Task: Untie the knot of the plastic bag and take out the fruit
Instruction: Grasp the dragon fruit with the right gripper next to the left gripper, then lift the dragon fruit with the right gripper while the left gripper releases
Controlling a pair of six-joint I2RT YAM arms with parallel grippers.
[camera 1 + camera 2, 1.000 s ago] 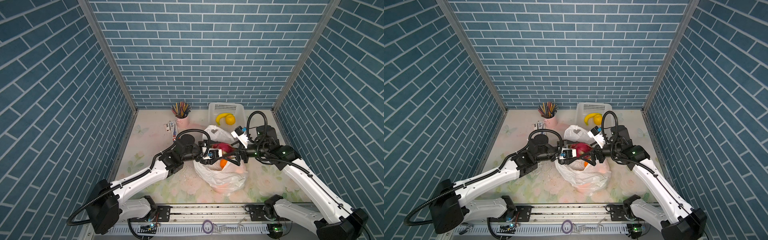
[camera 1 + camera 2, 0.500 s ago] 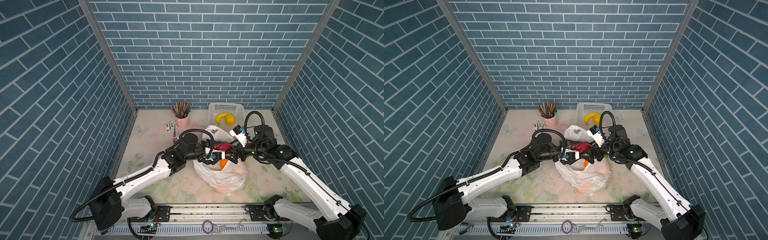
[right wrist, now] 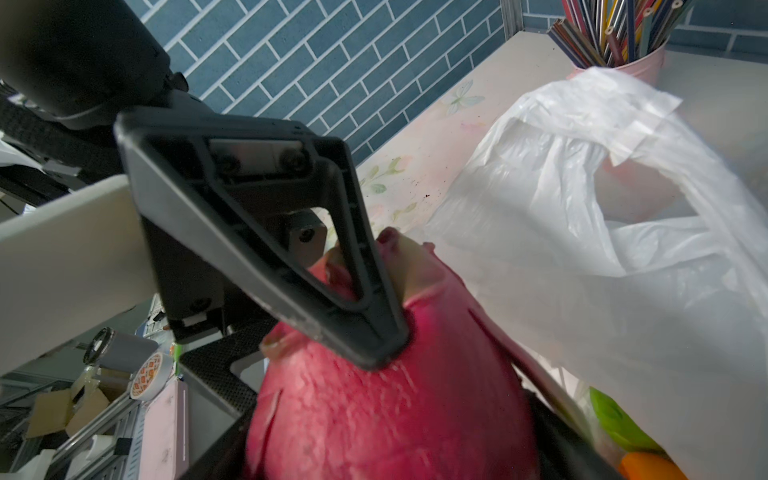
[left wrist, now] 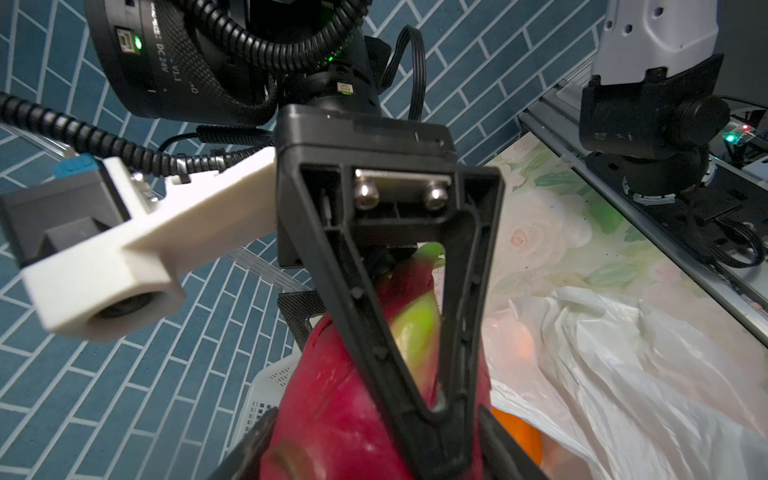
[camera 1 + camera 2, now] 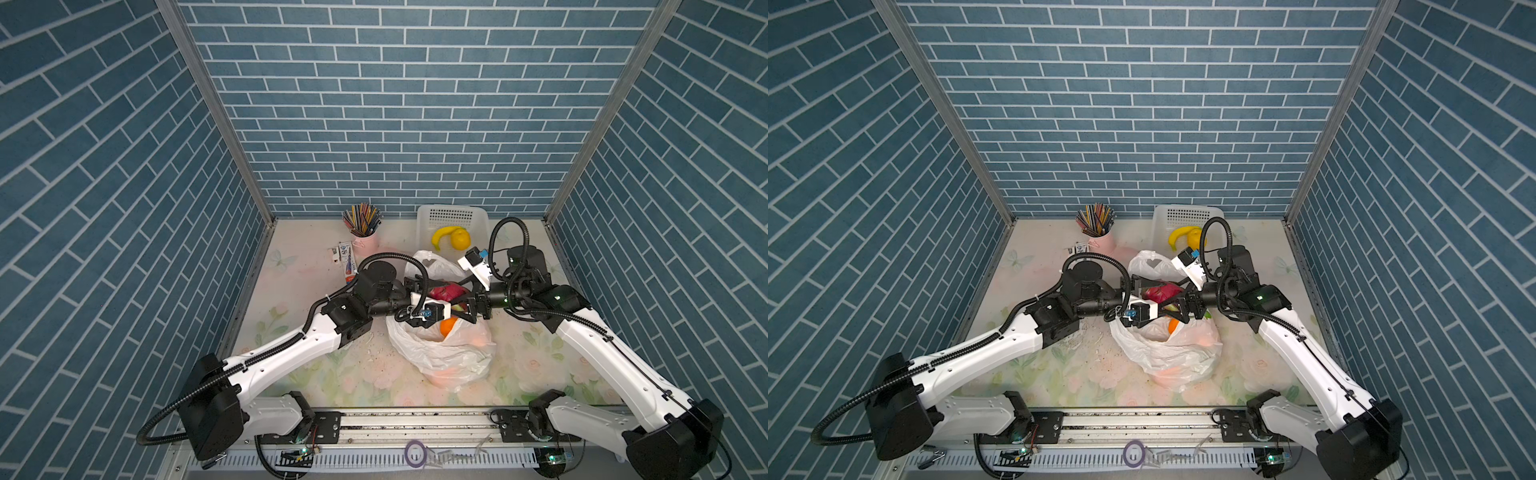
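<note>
The magenta dragon fruit (image 5: 444, 291) hangs between my two grippers, over the open mouth of the white plastic bag (image 5: 440, 357). My left gripper (image 4: 374, 457) is clamped on it, with a finger pressed to each flank. My right gripper (image 3: 395, 453) meets it from the opposite side, jaws spread wide around the fruit's body. One finger looks to lie against the skin, but I cannot tell whether that pair is truly gripping. Under the fruit the bag slumps on the floral table (image 5: 316, 374), and a loose handle loop (image 3: 631, 187) stands up behind it. An orange (image 5: 446, 328) sits in the mouth, and more orange shapes glow through the thin plastic. In the right wrist view a bright green fruit (image 3: 615, 419) shows just inside the bag. Farther back, against the wall, the white basket (image 5: 478, 220) holds a banana (image 5: 439, 237) and a lemon (image 5: 461, 240), touching each other. To the basket's left in both top views stands a pink cup of coloured pencils (image 5: 363, 241), with a small carton (image 5: 348, 259) lying beside it.
</note>
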